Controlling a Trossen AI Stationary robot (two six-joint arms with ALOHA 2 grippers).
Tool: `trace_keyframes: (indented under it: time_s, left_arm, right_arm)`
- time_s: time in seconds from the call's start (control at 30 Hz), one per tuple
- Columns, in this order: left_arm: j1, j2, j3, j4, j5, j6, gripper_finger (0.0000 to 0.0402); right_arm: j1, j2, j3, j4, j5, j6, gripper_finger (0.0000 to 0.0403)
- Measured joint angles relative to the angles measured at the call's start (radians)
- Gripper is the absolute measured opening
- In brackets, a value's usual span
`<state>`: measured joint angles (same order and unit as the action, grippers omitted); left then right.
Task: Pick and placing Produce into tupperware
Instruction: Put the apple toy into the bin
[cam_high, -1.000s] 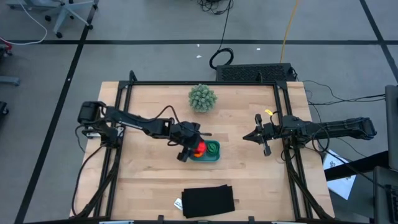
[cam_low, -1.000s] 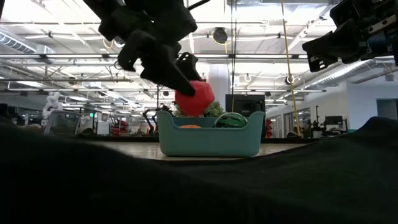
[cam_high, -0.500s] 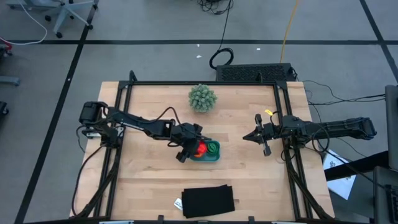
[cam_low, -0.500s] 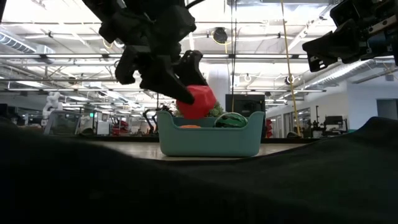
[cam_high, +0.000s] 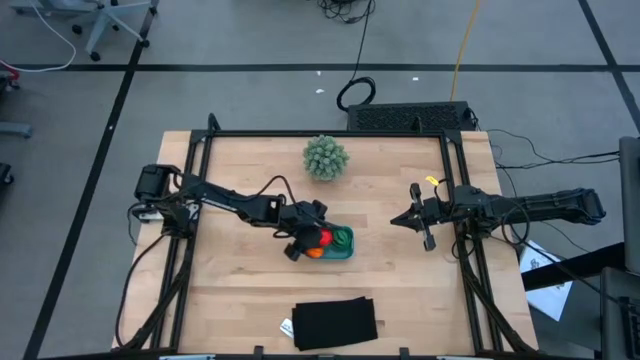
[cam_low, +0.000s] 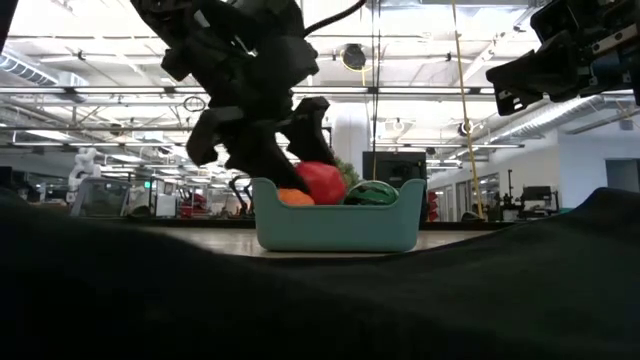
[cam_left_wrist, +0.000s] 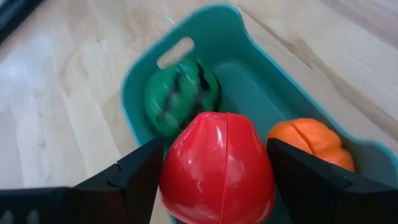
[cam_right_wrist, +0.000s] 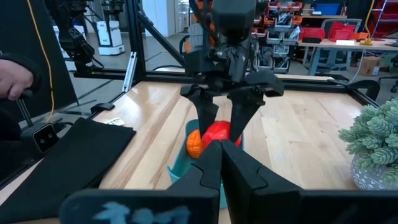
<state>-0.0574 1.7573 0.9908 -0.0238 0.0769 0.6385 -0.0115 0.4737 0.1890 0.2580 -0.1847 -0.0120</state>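
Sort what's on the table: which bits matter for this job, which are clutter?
Job: teal plastic tub; red lumpy toy in left gripper; orange ball; dark green striped ball.
Clutter: pale green spiky ball; black flat rectangle.

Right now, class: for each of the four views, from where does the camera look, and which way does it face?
High: overhead, straight down; both arms, teal tub.
Low: table height, level; left tool over the tub.
Left wrist: down past its own fingers at the red piece.
Right wrist: across the table; shut right tool.
All four share the tub.
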Motion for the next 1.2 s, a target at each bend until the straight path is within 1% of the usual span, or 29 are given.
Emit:
trace_keyframes:
  time_s: [0.57,1.07,1.2]
  left_arm:
    - [0.000,0.000,-0.001,-0.003,0.000,0.014,0.0271]
    - [0.002,-0.001,-0.001,-0.037,0.010,-0.019,0.0272]
    - [0.002,-0.001,-0.001,-0.035,0.021,-0.020,0.0288]
  right_arm:
    - [0.000,0.001,0.000,-0.001,0.000,0.000,0.0000]
    - [0.000,0.001,0.000,-0.001,0.000,0.000,0.0000]
    - [0.000,0.001,0.000,-0.001,0.000,0.000,0.0000]
